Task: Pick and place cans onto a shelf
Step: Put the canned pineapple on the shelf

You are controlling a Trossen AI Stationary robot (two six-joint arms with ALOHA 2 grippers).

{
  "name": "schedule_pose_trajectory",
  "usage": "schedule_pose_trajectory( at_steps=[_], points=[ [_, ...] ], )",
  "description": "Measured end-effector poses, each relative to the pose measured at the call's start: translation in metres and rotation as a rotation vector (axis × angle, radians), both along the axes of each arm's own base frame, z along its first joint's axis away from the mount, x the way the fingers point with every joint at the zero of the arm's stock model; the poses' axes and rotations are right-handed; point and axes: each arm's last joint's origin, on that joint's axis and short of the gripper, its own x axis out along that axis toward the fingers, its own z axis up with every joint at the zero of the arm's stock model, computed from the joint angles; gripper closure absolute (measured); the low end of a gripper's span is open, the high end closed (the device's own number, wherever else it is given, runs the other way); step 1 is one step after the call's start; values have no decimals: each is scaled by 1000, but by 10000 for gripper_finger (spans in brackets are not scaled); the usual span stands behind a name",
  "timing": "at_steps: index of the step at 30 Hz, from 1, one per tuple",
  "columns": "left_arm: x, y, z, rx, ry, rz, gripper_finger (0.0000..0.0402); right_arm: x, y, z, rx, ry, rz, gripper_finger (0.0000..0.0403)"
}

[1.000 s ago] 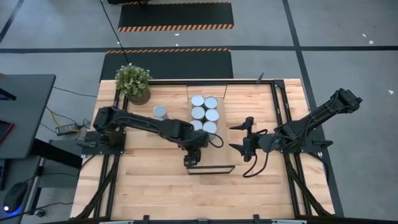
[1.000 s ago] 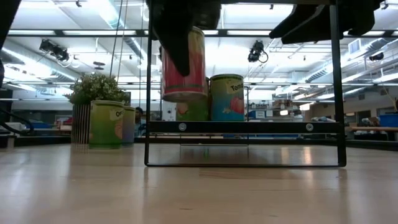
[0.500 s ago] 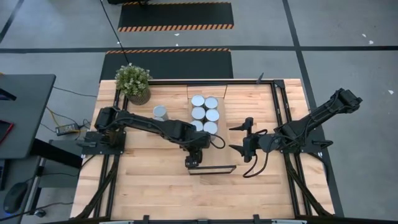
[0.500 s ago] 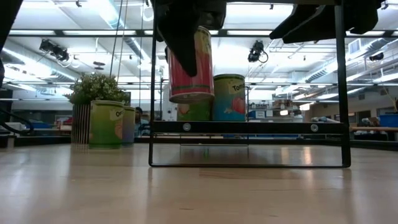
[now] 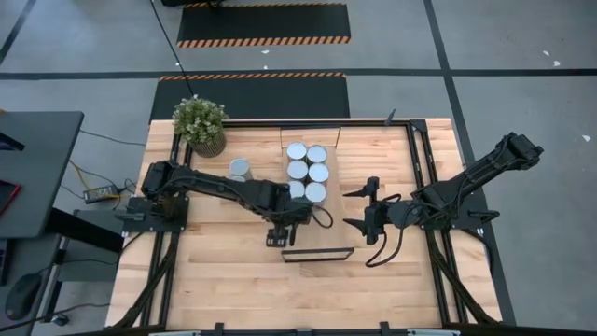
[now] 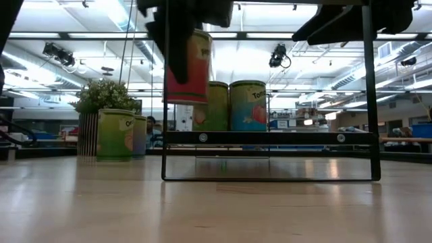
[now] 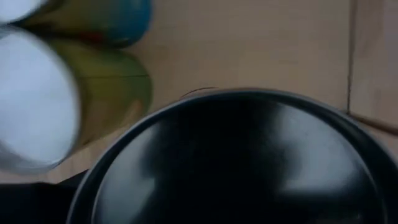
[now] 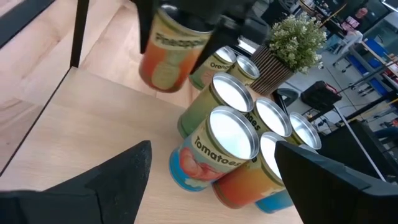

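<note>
Left gripper (image 5: 277,231) clamped on pineapple can (image 6: 187,66), lifted clear above shelf (image 6: 266,138). Since a moment ago can shifts slightly leftward. Placement not yet made. Right gripper (image 5: 359,207) spread, empty, waiting beside shelf.

Pineapple can (image 6: 187,67) held aloft; five cans (image 5: 307,169) clustered upright on shelf (image 6: 266,138).

Table (image 5: 224,271): pale wood planks, matt, visible grain. Shelf (image 6: 266,138): thin dark metal frame w/ smooth light-wood board. Cans (image 8: 231,134): shiny silver metal tops, glossy printed labels. Left gripper (image 5: 280,233) & arms: dark matt plastic/metal.
</note>
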Motion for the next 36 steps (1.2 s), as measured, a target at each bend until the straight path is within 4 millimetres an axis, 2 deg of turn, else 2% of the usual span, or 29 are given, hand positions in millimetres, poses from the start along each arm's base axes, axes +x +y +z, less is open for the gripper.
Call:
schedule_pose_trajectory(
  at_steps=[7, 14, 26, 30, 36],
  points=[
    [-7, -15, 12, 119, -28, -244, 83, 1, 1, 0, 19, -4, 21, 54],
    [-5, -32, 7, 265, 1, -587, 83, 2, 1, 3, 49, -36, 12, 54],
    [5, -12, 7, 320, 5, -919, 83, 4, 2, 6, 76, -65, 36, 54],
    [9, -4, 8, 334, -7, -964, 83, 4, 3, 8, 88, -87, 35, 54],
    [15, 6, 7, 253, -79, -1013, 83, 5, 3, 9, 97, -106, 36, 54]
  ],
)
